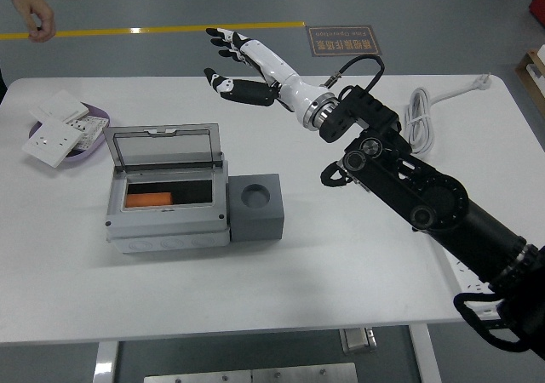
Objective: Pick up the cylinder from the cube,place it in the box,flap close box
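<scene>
The orange cylinder [150, 199] already lies inside the grey box [167, 204], on its side, its long axis running left to right along the box floor. The dark cube [258, 207] stands touching the box's right wall, its round socket empty. What remains, I judge, is the clear lid [166, 151], which stands upright, apparently hinged along the box's far edge.

The right hand [233, 66] hovers beyond and to the right of the lid, fingers spread wide and holding nothing. The lid lies down and to the left of it, toward the robot. No left arm shows, so the right hand is the only one placed to tip the lid forward.

A floor sign [342, 39] behind the counter [341, 264] carries writing, too small to read. A person's hand [34, 13] hangs at the top left corner.
</scene>
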